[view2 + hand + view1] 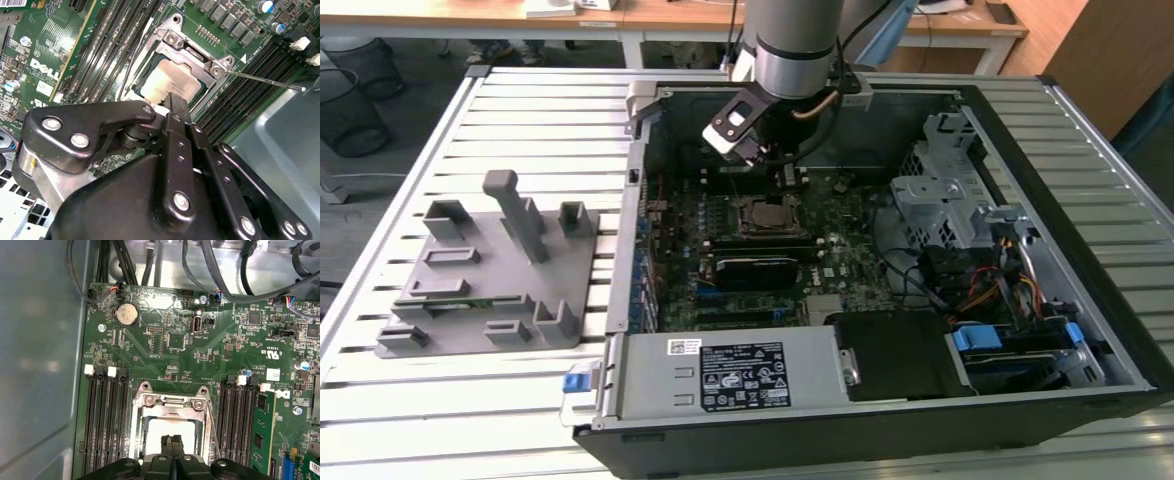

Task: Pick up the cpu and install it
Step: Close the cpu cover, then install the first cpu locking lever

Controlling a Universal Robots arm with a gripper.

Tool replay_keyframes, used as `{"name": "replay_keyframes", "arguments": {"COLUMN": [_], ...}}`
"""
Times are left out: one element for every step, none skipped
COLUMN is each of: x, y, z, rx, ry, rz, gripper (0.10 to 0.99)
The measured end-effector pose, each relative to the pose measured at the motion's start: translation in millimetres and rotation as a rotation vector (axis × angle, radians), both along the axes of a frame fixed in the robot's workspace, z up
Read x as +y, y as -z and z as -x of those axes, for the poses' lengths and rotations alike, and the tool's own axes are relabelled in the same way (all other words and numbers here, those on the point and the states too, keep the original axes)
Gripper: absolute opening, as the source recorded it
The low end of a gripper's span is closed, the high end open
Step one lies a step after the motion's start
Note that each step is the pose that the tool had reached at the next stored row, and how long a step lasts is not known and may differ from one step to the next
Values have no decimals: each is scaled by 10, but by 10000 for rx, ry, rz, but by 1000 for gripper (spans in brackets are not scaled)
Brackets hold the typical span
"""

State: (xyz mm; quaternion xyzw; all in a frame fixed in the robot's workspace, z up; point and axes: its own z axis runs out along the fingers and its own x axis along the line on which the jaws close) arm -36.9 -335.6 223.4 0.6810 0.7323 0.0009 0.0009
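Note:
The cpu (167,82) lies flat in the motherboard socket, its pale silver top showing inside the metal frame (172,37); it also appears in the first wrist view (160,427). My gripper (176,102) hovers just above the cpu's near edge with its two black fingers pressed together and nothing between them. The first wrist view has the shut fingertips (172,440) over the chip. In the exterior view the gripper (754,165) hangs inside the open computer case, just behind the socket (767,215).
Memory slots (105,420) flank the socket on both sides, and a thin metal lever (265,80) sticks out beside the frame. Cables and a drive cage (941,190) fill the case's right side. A grey fixture block (494,270) stands on the slatted table on the exterior view's left.

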Motion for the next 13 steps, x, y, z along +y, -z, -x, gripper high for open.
{"name": "replay_keyframes", "arguments": {"x": [0, 0, 0, 0, 0, 0, 0, 0, 0, 0, -1, 0, 0], "y": [0, 0, 0, 0, 0, 0, 0, -1, -3, -7, -12, -14, -16], "z": [0, 0, 0, 0, 0, 0, 0, 0, 0, 1, 1, 0, 0], "rx": [0, 0, 0, 0, 0, 0, 0, -1, 0, 2, 1, 0, -1], "ry": [-6, -12, -19, -24, -27, -29, -31, -33, -36, -39, -42, -44, -45], "rz": [0, 0, 0, 0, 0, 0, -1, -1, 0, 2, 2, 0, -1], "gripper": [106, 106, 106, 106, 106, 106, 106, 106, 106, 106, 106, 106, 106]}}
